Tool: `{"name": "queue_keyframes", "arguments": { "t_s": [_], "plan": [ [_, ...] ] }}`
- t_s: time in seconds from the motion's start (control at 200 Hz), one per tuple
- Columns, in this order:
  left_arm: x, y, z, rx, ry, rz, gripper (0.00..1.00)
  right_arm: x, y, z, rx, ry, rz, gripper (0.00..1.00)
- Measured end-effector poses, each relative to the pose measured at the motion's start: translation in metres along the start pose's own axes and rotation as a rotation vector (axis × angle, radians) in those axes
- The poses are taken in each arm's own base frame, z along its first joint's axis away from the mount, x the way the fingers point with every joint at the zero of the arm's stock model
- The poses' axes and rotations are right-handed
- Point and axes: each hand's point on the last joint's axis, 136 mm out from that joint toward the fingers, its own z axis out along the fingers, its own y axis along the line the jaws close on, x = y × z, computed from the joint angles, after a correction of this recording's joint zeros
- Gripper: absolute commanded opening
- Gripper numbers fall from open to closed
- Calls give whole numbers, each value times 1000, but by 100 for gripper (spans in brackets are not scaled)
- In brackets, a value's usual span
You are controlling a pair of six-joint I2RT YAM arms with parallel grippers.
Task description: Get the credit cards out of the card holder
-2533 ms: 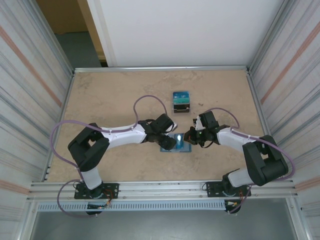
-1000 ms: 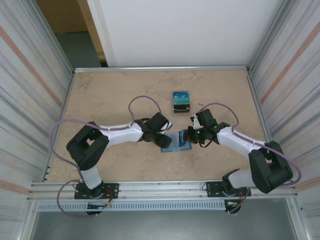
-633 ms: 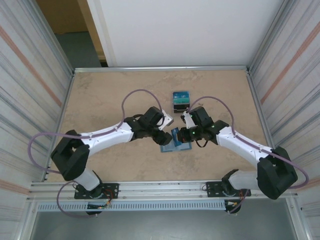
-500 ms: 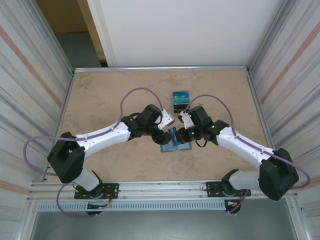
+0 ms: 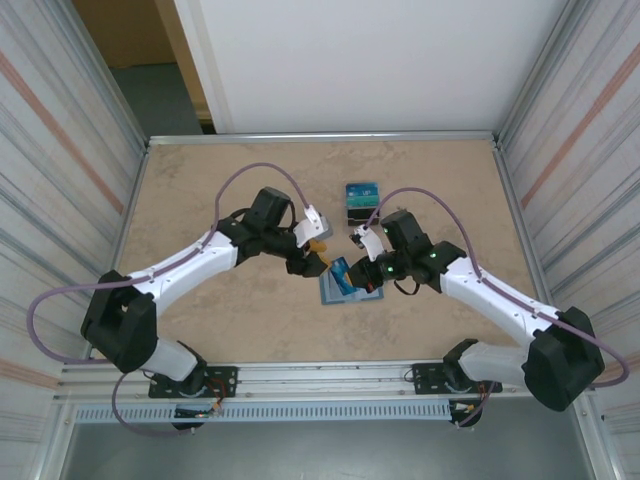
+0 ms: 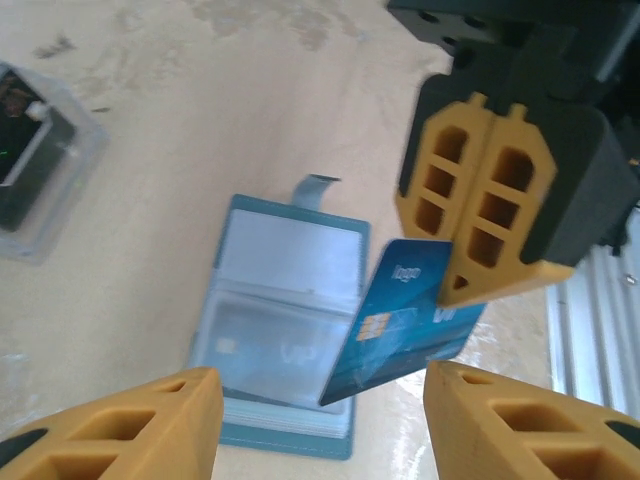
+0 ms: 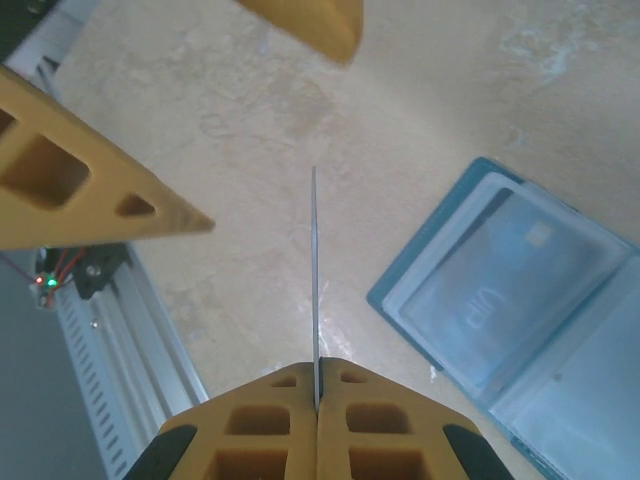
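Left side: left tool, blocky yellow ribbed fingers spread wide and empty, poised near the credit card without touching it. Next, that card: thin, glossy blue-teal plastic with a chip and pale print, lifted off the worktop and tilted. Pinched flat at one end by the right tool, long axis slanting down, free end aimed at the gap between the left fingers. From the right wrist, edge-on, a bare thin line. Just under and beside it, the card holder: open, flat on mottled beige stone-look surface, teal cover, clear sleeves, another card visible through one sleeve. Further back, well apart from both tools, a small clear case with a dark inside.
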Motion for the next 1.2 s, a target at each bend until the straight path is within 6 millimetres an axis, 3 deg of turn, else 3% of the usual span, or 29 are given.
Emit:
{"name": "queue_keyframes", "arguments": {
  "t_s": [0.195, 0.291, 0.441, 0.561, 0.631, 0.677, 0.757, 0.967, 1.203],
  "plan": [
    [0, -17, 3, 93, 21, 34, 43, -3, 12, -4, -49, -3, -40, 0],
    [-3, -23, 7, 125, 29, 56, 31, -7, 17, -7, -68, -8, -52, 0],
    [-1, -33, 13, 173, 44, 61, 0, -6, 19, -8, -81, 0, -67, 0],
    [0, -38, 12, 203, 47, 59, 0, -4, 19, -8, -81, 8, -81, 0],
    [-1, -38, 12, 202, 46, 57, 0, -5, 17, -9, -76, 4, -78, 19],
    [-3, -38, 12, 202, 38, 52, 0, -7, 14, -11, -62, -7, -69, 41],
    [-7, -35, 14, 178, 16, 49, 0, -15, 6, -19, -33, -71, -59, 53],
    [-9, -26, 2, 24, -73, -27, 0, -21, -11, -55, 55, -341, 22, 65],
    [-40, -19, -24, -79, -301, -201, 0, -24, -13, -72, 26, -548, 130, 72]
  ]
}}
